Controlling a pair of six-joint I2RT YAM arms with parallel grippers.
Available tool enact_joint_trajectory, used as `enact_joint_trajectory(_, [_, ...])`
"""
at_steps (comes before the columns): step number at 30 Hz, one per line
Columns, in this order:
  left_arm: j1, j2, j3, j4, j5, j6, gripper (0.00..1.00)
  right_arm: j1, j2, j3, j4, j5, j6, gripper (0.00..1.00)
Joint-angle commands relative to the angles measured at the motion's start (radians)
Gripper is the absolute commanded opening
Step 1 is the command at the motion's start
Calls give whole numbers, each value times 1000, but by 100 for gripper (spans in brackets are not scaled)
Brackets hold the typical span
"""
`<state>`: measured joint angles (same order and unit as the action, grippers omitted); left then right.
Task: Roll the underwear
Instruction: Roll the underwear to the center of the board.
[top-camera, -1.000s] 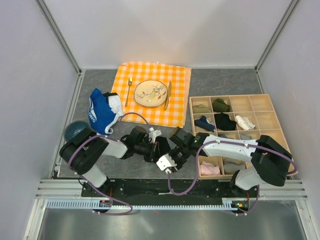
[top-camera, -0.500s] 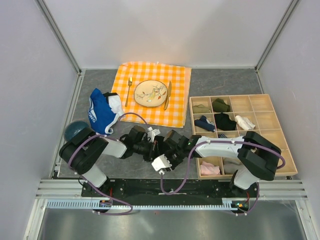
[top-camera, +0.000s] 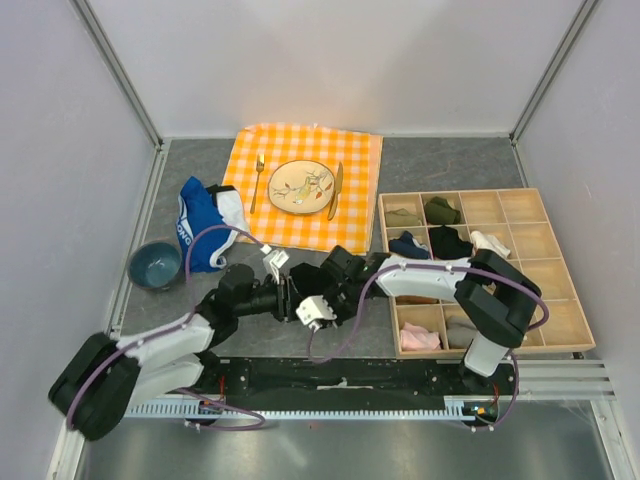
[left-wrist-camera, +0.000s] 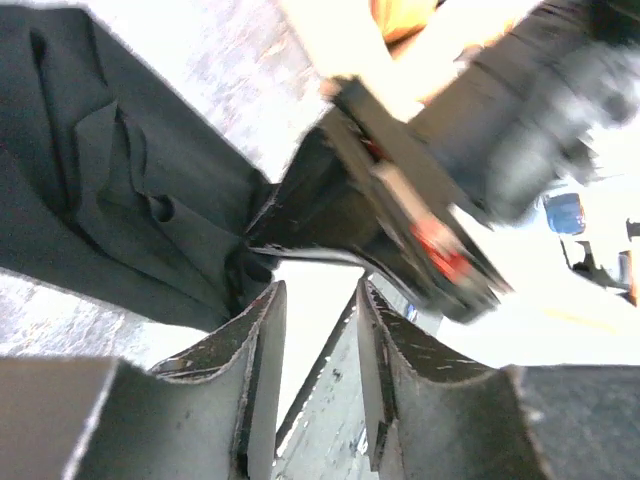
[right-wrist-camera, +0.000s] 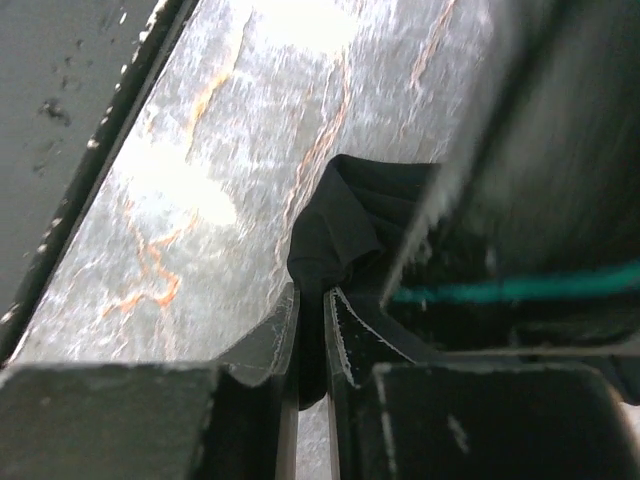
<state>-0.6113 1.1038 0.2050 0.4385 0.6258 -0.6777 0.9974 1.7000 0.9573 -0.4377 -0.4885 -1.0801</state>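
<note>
Underwear (left-wrist-camera: 120, 220) is bunched on the table (right-wrist-camera: 200, 150), a fold pinched in the right gripper's (right-wrist-camera: 313, 310) nearly closed jaws. The left gripper (left-wrist-camera: 318, 305) is seen just beside it, jaws spread.

Overhead view looks down; 2 wrist views closely share the underwear (left-wrist-camera: 120, 220).

Left gripper (left-wrist-camera: 317, 300), jaws apart, empty; crumpled black underwear (left-wrist-camera: 110, 200) just ahead, leftward
</note>
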Motion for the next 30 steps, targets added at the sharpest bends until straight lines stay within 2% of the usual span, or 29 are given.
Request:
enact_joint_trajectory(1, [-102,-313,-91,80,-216,130,42,-127,84,104,-306,-230,-1,11])
enact_joint_trajectory(2, [-172,-384,-102,63,-251,198,42,-155,105,130,-359,-277,-24,11])
enact_joint_trajectory(3, [-206,-439,-119,45,-294,231,43,-178,130,165,-475,-318,-55,11])
enact_joint_trajectory(4, [-237,-538,-131,22,-352,257,43,-216,176,213,-516,-347,-66,11])
enact_joint_trajectory(7, [-343,-640,-182,28,-425,334,46,-243,271,286,-647,-406,-112,11])
enact_joint_trajectory(9, [-401,-634,-187,28,-436,383,47,-247,318,317,-702,-429,-103,11])
enact_joint_trajectory(16, [-519,-388,-92,12,-471,556,54,-273,490,446,-817,-466,-69,12])
enact_joint_trajectory(25, [-683,-87,17,77,-641,877,60,-298,550,480,-848,-476,-55,13])
enact_joint_trajectory(30, [-714,66,86,92,-678,941,61,-298,566,488,-855,-479,-55,13])
